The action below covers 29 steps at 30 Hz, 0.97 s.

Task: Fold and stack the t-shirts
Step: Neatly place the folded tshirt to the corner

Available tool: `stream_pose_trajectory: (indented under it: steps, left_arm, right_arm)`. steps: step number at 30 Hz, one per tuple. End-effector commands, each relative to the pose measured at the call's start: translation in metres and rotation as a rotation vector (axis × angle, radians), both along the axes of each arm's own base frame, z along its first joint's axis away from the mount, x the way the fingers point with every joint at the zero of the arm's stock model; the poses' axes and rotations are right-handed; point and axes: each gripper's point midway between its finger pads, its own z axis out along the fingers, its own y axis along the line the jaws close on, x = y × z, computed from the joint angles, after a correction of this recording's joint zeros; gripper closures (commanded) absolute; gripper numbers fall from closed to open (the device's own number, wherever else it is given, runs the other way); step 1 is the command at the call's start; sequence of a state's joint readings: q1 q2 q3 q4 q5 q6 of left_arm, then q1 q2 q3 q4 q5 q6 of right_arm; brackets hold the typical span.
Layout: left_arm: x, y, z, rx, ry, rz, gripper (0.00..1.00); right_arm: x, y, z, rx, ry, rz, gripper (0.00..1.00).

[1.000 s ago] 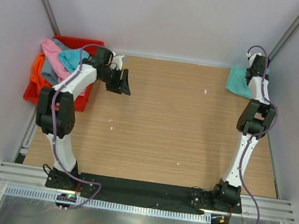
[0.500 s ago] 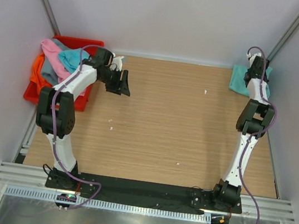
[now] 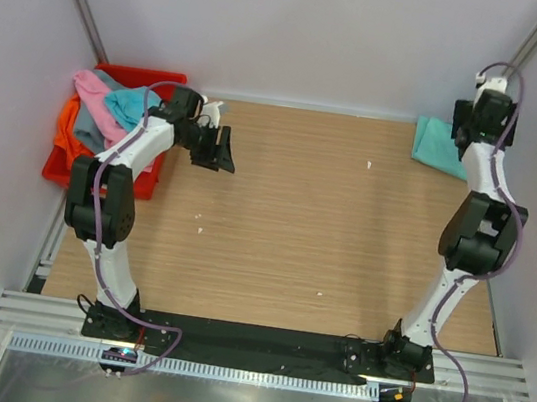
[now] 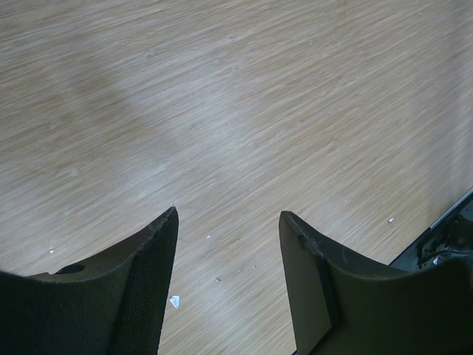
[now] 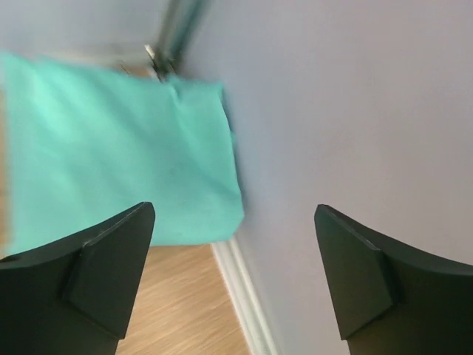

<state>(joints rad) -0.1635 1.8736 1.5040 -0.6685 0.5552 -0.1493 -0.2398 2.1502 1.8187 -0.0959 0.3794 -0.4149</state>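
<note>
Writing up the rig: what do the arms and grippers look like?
The left arm and right arm have white links, black joints and a trailing purple cable. The left gripper and right gripper each have two broad, black, tapered fingers.

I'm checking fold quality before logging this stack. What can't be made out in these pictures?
- Mint green t-shirt: in the top view the right arm covers its right side. In the right wrist view it is blurred and cut off at the left edge, so its folds are unreadable.
- Grey t-shirt: in the top view it is mostly buried under the pink t-shirt and turquoise t-shirt in the red bin.
</note>
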Motion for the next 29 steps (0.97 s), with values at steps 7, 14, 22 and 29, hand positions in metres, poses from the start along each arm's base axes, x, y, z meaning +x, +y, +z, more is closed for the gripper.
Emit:
stream_pose_trajectory:
  steps: [7,14,22,29]
  left_arm:
    - [0.013,0.012,0.066,0.067,-0.212,0.002,0.17]
    - [-0.002,0.055,0.144,0.184,-0.516,0.206,0.00]
    - [-0.063,0.069,0.160,0.078,-0.605,0.353,0.00]
    - [-0.126,0.053,0.119,0.048,-0.578,0.120,0.00]
  right_arm:
    - [-0.073,0.193,0.096,0.871,-0.129,0.503,0.00]
    - [-0.159,0.287,0.068,1.160,0.076,0.694,0.00]
    - [-0.228,0.301,0.030,0.970,0.091,0.661,0.00]
    - [-0.259,0.297,0.050,0.863,0.011,0.729,0.00]
